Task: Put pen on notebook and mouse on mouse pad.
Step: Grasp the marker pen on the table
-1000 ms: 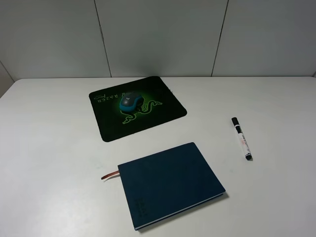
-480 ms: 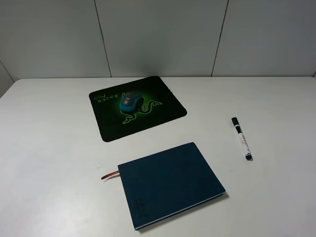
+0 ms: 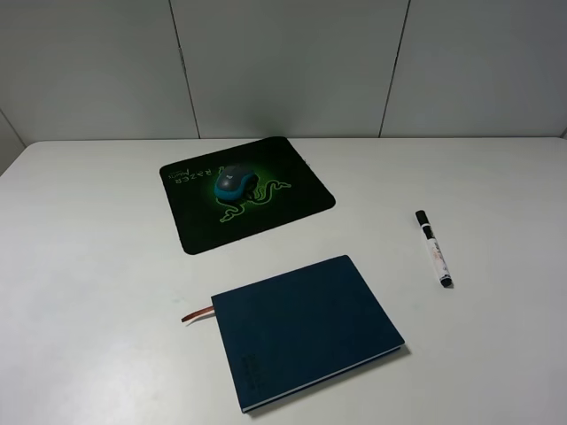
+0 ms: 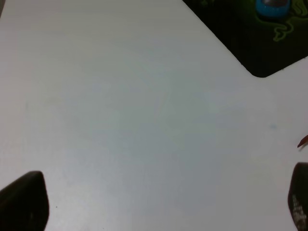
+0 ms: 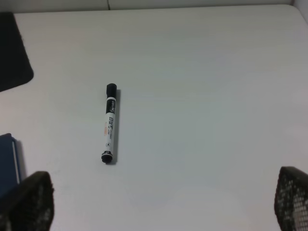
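The grey and teal mouse (image 3: pixel 232 181) (image 4: pixel 272 7) sits on the black mouse pad (image 3: pixel 195 221) (image 4: pixel 250 48) with its green logo, at the back left. The navy notebook (image 3: pixel 306 329) lies closed near the front edge, and its corner (image 5: pixel 8 161) shows in the right wrist view. To its right the white pen (image 3: pixel 433 248) (image 5: pixel 109 124) lies flat on the bare table. Neither arm appears in the exterior view. My left gripper (image 4: pixel 163 202) is open over bare table, fingertips (image 4: pixel 24 199) wide apart. My right gripper (image 5: pixel 163 204) is open, well back from the pen.
The white table (image 3: pixel 89 292) ends at a grey panelled wall (image 3: pixel 283 62) behind. The notebook's brown ribbon (image 3: pixel 198 312) sticks out on its left side, and its tip (image 4: pixel 303 141) shows in the left wrist view.
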